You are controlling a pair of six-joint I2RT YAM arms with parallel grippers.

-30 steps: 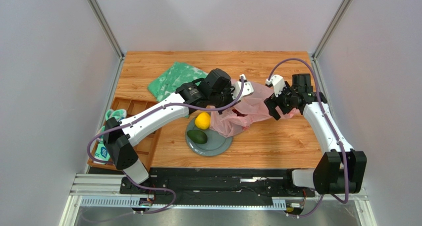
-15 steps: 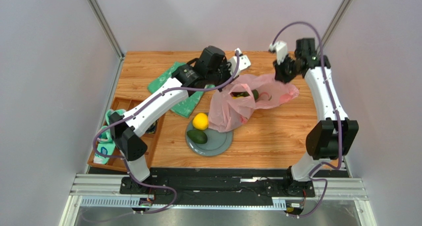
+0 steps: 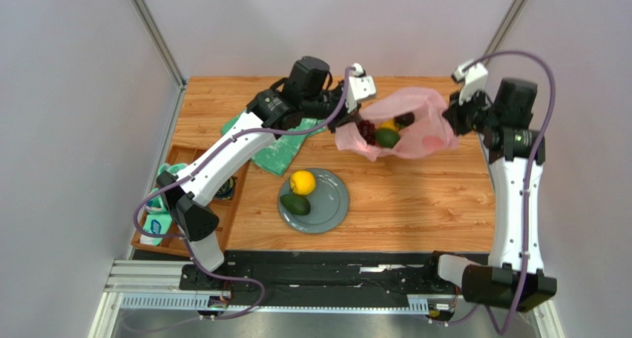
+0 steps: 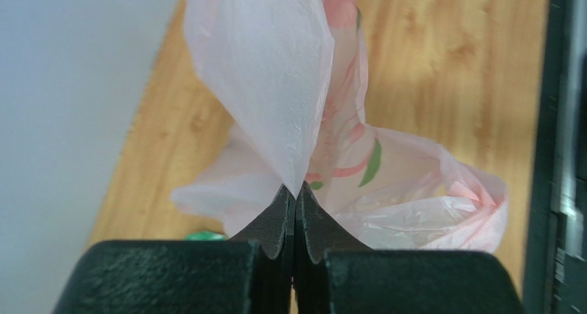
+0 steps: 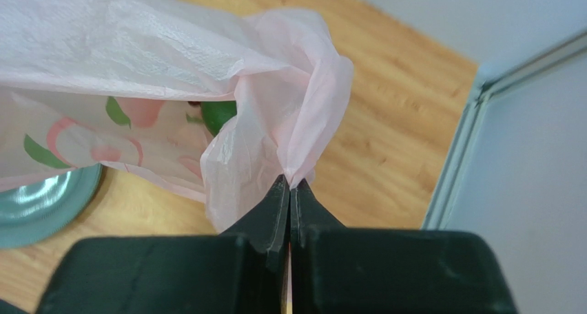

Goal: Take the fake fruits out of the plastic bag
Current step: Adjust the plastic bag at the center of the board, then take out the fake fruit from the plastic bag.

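Observation:
The pink plastic bag (image 3: 419, 130) hangs stretched between my two grippers above the far right of the table, its mouth facing up. Inside it I see a dark grape bunch (image 3: 366, 130), a small yellow fruit (image 3: 389, 124) and a green avocado-like fruit (image 3: 386, 138). My left gripper (image 3: 349, 110) is shut on the bag's left edge (image 4: 275, 73). My right gripper (image 3: 449, 120) is shut on its right corner (image 5: 303, 107). A green fruit (image 5: 219, 114) shows through the film. A yellow-orange citrus (image 3: 302, 182) and a dark avocado (image 3: 295, 204) lie on the grey plate (image 3: 334, 204).
A flat green patterned bag (image 3: 278, 149) lies under the left arm at the back left. A wooden compartment tray (image 3: 211, 204) with a teal item sits at the left edge. Metal frame posts stand at both back corners.
My right gripper closed on the bag's right end. Both arms lifted the bag off the plate's edge, carried it toward the far right and stretched it out between them.

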